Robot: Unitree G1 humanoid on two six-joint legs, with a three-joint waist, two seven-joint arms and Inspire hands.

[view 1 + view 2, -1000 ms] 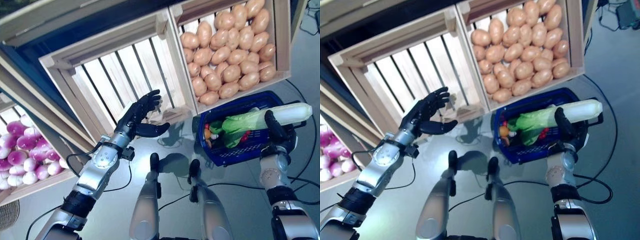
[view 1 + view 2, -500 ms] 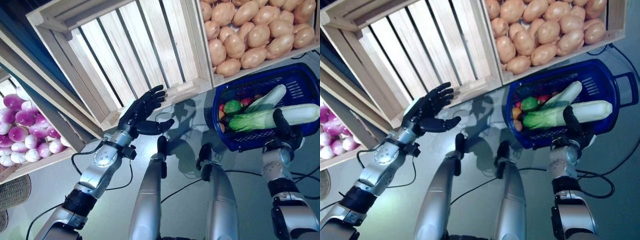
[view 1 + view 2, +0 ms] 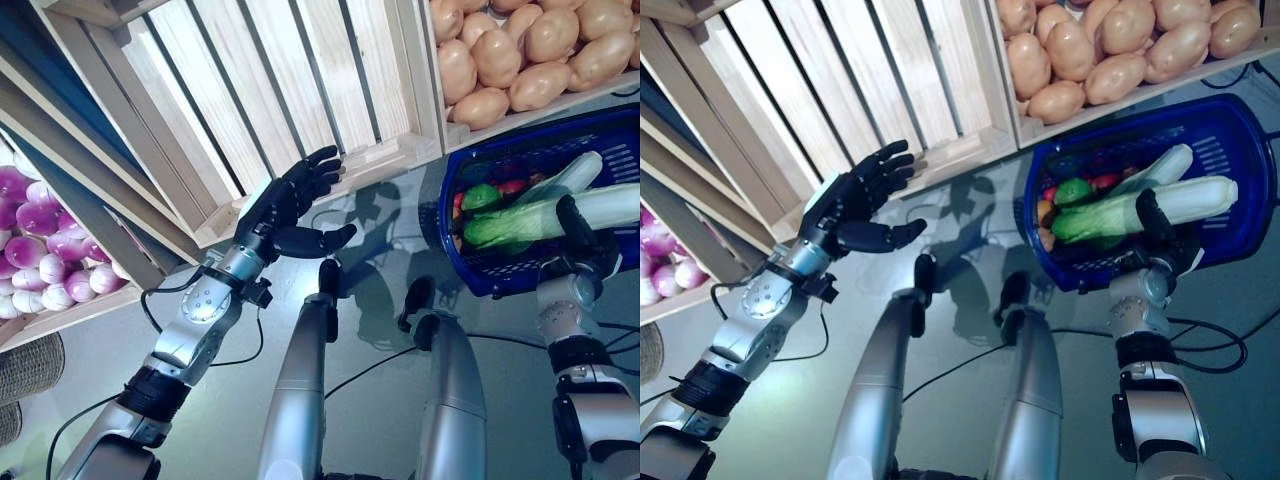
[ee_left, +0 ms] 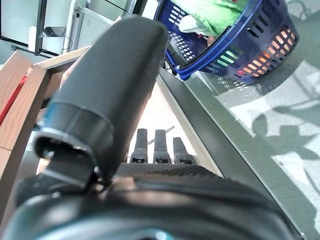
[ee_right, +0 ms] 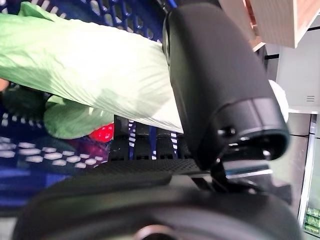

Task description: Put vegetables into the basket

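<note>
The blue basket (image 3: 1088,281) stands on the floor below the stand. In it lie a pale green long vegetable (image 3: 1156,170), a round green one (image 3: 1075,190) and small red and orange pieces. My right hand (image 3: 1160,228) is shut on a long leafy vegetable with a white stalk (image 3: 1105,216) and holds it across the basket's near side, below the rim. In the right wrist view the thumb (image 5: 215,85) lies over the white stalk. My left hand (image 3: 285,205) is open and empty, raised before the bare slatted crate (image 3: 300,90).
A crate of potatoes (image 3: 520,50) sits just behind the basket. A crate of purple-white round vegetables (image 3: 40,250) is at the far left. A woven basket (image 3: 25,370) stands on the floor at the left edge.
The camera has shifted, so the whole scene sits differently. My right hand has lowered the leafy vegetable into the basket. My left hand stays open by the bare crate.
</note>
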